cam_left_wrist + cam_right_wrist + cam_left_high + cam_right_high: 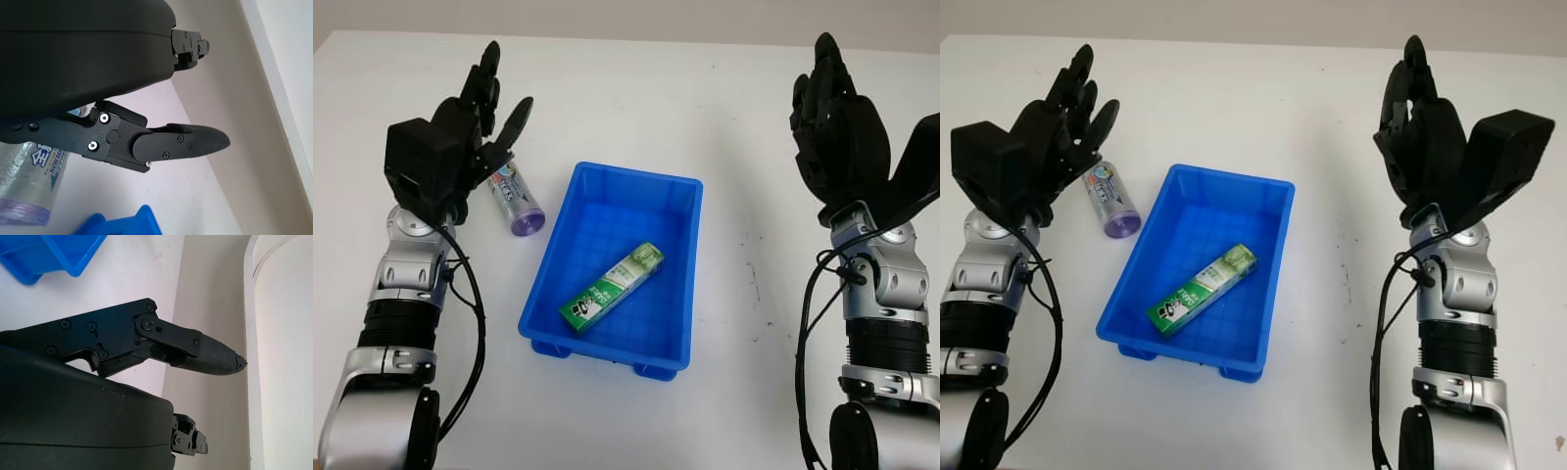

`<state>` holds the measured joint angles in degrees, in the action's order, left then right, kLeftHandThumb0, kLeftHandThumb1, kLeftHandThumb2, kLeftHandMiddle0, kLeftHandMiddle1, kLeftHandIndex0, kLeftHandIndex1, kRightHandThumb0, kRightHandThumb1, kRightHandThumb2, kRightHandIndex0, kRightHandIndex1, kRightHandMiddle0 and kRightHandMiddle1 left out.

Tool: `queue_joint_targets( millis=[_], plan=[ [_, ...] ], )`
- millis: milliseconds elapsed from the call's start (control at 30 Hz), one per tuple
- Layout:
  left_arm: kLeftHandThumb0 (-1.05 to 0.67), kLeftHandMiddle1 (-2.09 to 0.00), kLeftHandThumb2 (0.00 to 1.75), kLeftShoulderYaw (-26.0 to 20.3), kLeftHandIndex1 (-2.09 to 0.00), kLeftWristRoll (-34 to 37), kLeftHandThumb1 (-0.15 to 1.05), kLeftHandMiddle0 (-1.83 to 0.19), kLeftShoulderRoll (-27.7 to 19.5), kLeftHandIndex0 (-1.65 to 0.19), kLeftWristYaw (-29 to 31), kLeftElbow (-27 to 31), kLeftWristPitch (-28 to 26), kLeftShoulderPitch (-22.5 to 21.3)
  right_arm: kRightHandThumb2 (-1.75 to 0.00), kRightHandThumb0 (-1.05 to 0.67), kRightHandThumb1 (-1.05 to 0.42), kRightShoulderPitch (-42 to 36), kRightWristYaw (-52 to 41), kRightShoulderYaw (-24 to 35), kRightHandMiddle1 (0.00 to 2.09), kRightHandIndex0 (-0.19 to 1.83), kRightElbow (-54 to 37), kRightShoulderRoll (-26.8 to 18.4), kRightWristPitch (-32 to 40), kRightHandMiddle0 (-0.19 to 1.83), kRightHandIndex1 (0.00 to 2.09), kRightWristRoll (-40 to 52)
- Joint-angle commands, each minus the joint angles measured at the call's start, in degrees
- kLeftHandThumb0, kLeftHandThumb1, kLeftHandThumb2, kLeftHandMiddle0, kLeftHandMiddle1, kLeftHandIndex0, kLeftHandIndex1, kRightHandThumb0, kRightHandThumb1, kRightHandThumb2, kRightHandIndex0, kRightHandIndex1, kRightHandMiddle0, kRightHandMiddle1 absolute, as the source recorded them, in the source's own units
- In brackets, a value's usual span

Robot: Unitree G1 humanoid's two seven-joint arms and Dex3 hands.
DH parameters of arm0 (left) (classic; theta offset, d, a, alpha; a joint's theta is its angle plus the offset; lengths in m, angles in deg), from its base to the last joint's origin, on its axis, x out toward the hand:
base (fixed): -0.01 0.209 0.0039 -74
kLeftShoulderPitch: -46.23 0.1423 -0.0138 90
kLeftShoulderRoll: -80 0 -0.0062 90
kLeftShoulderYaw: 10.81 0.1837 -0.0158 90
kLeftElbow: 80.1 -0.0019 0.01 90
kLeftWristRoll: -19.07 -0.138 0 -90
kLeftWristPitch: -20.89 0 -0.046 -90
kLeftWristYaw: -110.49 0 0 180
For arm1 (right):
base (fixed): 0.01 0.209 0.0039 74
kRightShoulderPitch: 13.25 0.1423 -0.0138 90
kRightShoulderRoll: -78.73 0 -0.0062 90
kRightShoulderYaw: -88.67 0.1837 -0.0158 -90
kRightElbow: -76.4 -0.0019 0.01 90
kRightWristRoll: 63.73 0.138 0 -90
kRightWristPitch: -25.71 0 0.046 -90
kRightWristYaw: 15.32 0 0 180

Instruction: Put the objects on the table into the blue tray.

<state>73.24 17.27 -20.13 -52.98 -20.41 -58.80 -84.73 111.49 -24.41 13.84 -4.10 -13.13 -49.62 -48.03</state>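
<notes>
I am holding my left hand (475,117) open just above a small purple-capped bottle (516,199) lying on the worktop. It is looking light, rigid and prone to rolling, so I am judging a grip across its middle safest

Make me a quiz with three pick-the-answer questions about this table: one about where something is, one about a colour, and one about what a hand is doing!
1. Where is the green box?
A. inside the blue tray
B. on the table beside the tray
C. in the right hand

2. What colour is the cap of the bottle lying on the table?
A. red
B. purple
C. yellow

3. What is the left hand doing?
A. holding the green box
B. sitting in the tray
C. open, just above the bottle

Answers:
1 A, the box lies on the tray's floor.
2 B, the end facing the camera is purple.
3 C, it holds nothing and the bottle lies under its fingers.
</notes>
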Motion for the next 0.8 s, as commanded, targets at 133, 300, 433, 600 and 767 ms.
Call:
queue_joint_targets(
  millis=[133, 300, 433, 600, 767],
  plan=[
    [-0.55, -0.08, 0.25, 1.3, -0.11, -1.7, 1.05, -0.08, -8.6, -0.06, 8.5, -4.3, 4.4, -6.4, -0.72, -0.73, -1.05, -0.7, 0.7, 0.3, 0.0, -0.19, -2.6, 0.7, 2.2, -0.19, 0.0, 1.1],
    [-0.5, -0.05, 0.07, 5.9, -0.07, -6.8, 0.98, -0.04, -16.5, -0.03, 18.2, -7.9, 8.7, -11.8, -0.71, -0.72, -1.05, -0.6, 0.4, 0.4, 0.0, -0.19, -2.4, 0.3, 3.0, -0.19, 0.0, 1.4],
    [-0.51, -0.05, 0.02, 11.5, -0.06, -16.4, 0.86, -0.03, -21.4, -0.03, 17.9, -9.6, 16.3, -14.4, -0.7, -0.71, -1.05, 0.0, 0.2, 0.4, 0.0, -0.19, -2.0, 0.3, 3.4, -0.19, 0.0, 1.7],
    [-0.46, -0.04, 0.04, 16.2, -0.05, -23.1, 0.84, 0.02, -24.0, -0.01, 17.4, -13.9, 25.8, -17.9, -0.72, -0.71, -1.05, 0.7, 0.1, 0.0, 0.0, -0.19, -1.6, 0.7, 3.7, -0.19, 0.0, 1.8],
    [-0.45, -0.06, 0.04, 20.2, -0.06, -30.2, 0.81, 0.0, -25.2, -0.02, 12.9, -18.1, 33.0, -20.6, -0.74, -0.7, -1.05, 1.0, 0.0, -0.2, 0.0, -0.19, -1.7, 0.8, 4.3, -0.19, 0.0, 2.0]
  ],
)
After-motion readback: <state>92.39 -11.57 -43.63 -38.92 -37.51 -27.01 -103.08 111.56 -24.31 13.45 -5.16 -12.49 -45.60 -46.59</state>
